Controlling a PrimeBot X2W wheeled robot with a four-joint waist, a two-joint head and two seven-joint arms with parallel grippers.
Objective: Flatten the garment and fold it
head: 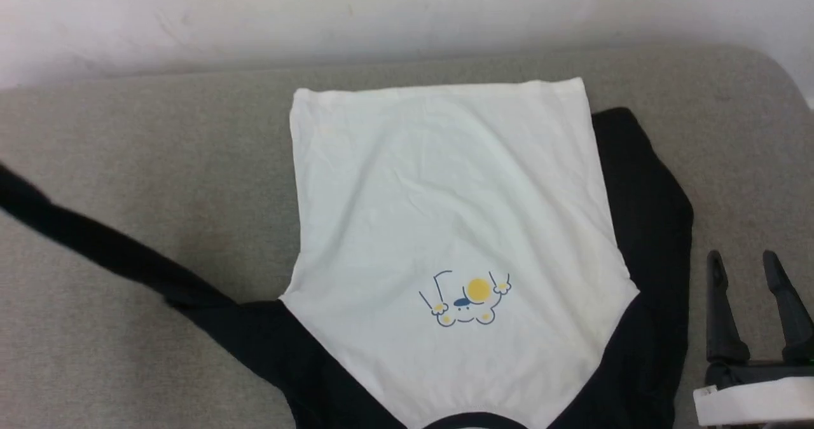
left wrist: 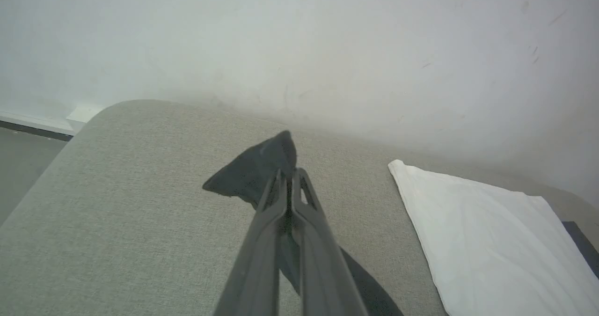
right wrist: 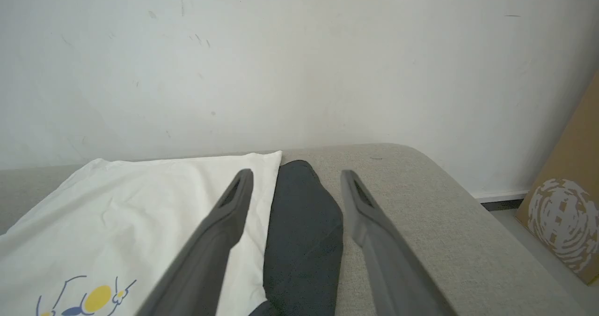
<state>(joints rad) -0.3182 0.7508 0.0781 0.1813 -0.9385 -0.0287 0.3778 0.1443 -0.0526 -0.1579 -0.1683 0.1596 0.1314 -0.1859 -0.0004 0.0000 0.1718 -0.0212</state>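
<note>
Soft even daylight, slightly hazy

T-shirt (head: 445, 194): body white, faintly cream, plain but for the chest drawing. 2 sleeves (head: 648, 225): plain black, reading dark grey in both wrist views. Neckband (head: 474, 420): black. Drawing (head: 467, 299) on the chest: thin blue lines, 1 yellow disc, small yellow spots. Padded surface (head: 159, 162): light grey-beige, fine even weave. Wall (head: 381, 9): white, faint grey scuffs. Left gripper (left wrist: 290, 175) and right gripper (head: 743, 257): dark grey to black fingers. Casing (head: 750, 403) at the right one's base: white. Cardboard box (right wrist: 573, 166): brown, white swirled round print.
</note>
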